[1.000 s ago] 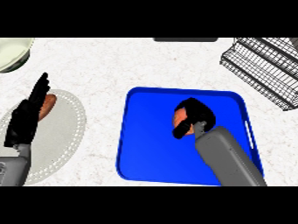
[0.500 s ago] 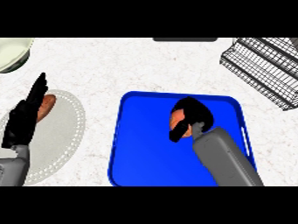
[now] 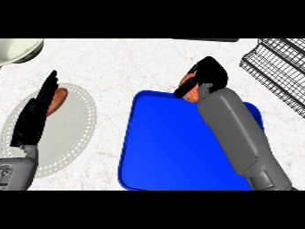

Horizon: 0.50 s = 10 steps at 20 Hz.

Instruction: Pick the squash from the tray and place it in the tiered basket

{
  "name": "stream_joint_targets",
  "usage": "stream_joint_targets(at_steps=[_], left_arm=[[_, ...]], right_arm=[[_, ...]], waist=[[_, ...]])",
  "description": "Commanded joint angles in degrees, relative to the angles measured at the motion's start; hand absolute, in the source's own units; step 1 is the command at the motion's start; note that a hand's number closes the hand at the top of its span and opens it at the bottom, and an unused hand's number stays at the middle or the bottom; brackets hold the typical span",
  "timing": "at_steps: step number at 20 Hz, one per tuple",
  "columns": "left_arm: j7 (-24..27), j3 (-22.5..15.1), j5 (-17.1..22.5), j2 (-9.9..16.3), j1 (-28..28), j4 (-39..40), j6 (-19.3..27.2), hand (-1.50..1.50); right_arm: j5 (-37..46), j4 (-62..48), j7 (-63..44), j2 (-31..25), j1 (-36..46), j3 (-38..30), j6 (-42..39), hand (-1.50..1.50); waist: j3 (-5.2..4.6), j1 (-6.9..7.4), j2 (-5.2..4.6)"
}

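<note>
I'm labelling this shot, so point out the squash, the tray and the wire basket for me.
squash (image 3: 191,88): head view, orange side showing left of the right hand's fingers.
tray (image 3: 168,147): head view, bare blue floor left of the forearm.
basket (image 3: 288,74): head view, black wire wall at upper right.

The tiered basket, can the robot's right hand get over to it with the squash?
Probably yes. The right hand is curled round the squash above the blue tray's far edge, and only bare counter shows between it and the tiered basket to its right.
</note>
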<state>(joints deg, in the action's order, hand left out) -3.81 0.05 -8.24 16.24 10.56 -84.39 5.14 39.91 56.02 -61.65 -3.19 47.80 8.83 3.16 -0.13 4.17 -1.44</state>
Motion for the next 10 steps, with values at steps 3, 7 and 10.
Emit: stream_joint_targets(at_steps=[3, 7, 10], left_arm=[[0.75, -0.35, -1.01, -0.66, 1.53, 1.77, 0.84, 0.0], [-0.1, -0.55, -0.81, -0.14, 1.26, 0.86, -0.04, 0.0], [-0.82, -1.03, -0.04, -1.07, 2.36, 1.25, -0.73, 0.0]], right_arm=[[11.54, -5.9, -7.42, -2.6, 11.49, -4.53, 17.55, 1.5], [21.18, -10.45, -9.67, -6.86, 19.21, -4.55, 20.8, 1.5], [26.9, -14.03, -11.22, -6.79, 23.75, -4.97, 23.62, 1.5]], waist=[[-0.09, 0.56, -0.54], [-0.14, 1.36, -0.04], [-0.1, 1.1, -0.22]])
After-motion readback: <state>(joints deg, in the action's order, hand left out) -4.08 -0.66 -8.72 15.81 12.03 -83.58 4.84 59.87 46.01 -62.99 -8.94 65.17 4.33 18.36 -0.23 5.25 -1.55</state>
